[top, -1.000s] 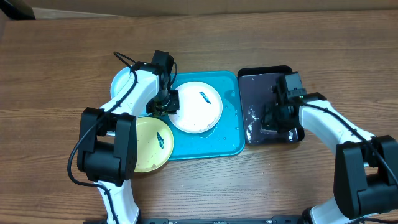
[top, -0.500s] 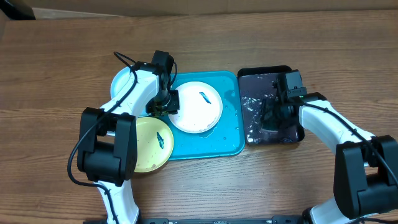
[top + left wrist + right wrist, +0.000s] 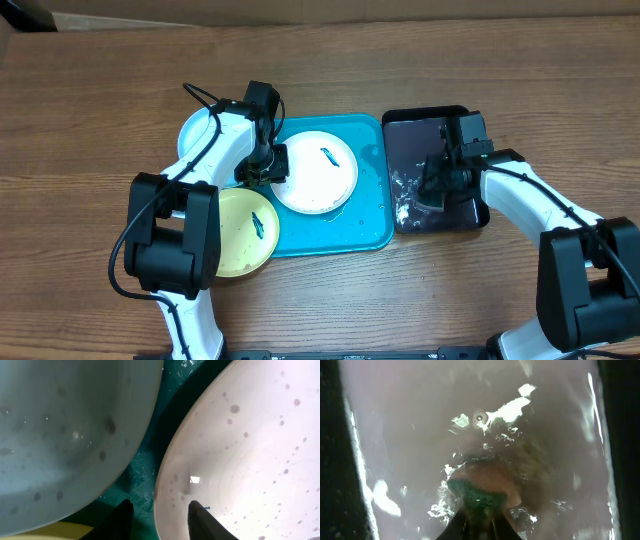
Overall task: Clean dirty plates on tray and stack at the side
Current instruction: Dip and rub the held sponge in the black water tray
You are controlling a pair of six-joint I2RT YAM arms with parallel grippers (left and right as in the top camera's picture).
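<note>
The white plate (image 3: 315, 178) lies on the teal tray (image 3: 370, 225) with a dark-blue smear (image 3: 330, 155) on it. My left gripper (image 3: 262, 168) is open and straddles the plate's left rim. In the left wrist view one finger (image 3: 122, 521) is over the tray (image 3: 150, 455) and the other is over the white plate (image 3: 250, 450). The light blue plate (image 3: 197, 132) lies left of the tray. The pale yellow plate (image 3: 240, 235) overlaps the tray's front left corner. My right gripper (image 3: 435, 190) is shut on a green sponge (image 3: 480, 492).
A black tray (image 3: 430, 128) right of the teal tray holds soapy water with white foam (image 3: 404, 205), and the sponge dips into it. In the right wrist view its dark wall (image 3: 330, 460) rises on the left. Bare wooden table (image 3: 100, 70) surrounds everything.
My right gripper has shifted slightly within the black tray and the foam around it has moved. The left arm and the plates have stayed put.
</note>
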